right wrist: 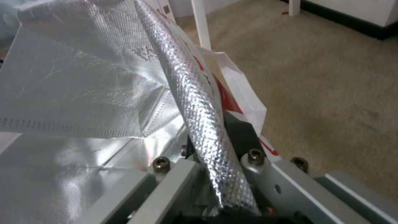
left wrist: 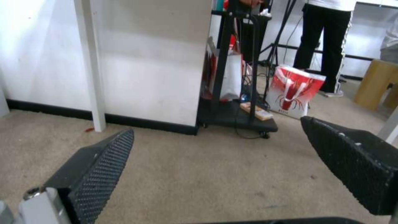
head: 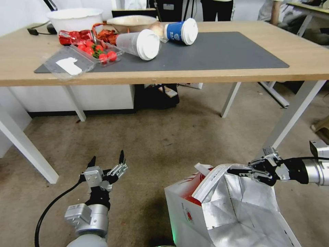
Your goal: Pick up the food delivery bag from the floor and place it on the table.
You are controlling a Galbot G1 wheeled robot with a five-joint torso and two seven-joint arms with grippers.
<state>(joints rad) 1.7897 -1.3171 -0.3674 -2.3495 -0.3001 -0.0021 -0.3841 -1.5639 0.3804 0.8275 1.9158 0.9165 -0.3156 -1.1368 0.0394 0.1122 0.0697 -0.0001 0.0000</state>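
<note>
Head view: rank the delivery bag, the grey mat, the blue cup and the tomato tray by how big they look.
1. grey mat, widest spread.
2. food delivery bag, close to the camera and cut off by the frame, so its rank against the mat is unsure; the right gripper pinches its rim.
3. tomato tray.
4. blue cup.

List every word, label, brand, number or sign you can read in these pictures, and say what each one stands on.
No text reads clearly.
Food delivery bag, pinched at its rim by the right gripper: small round red logo and red side print, too small to read.
Blue paper cup on the table: white print, blurred.
Red and white bag on the floor: a lobster picture, lettering illegible.
</note>
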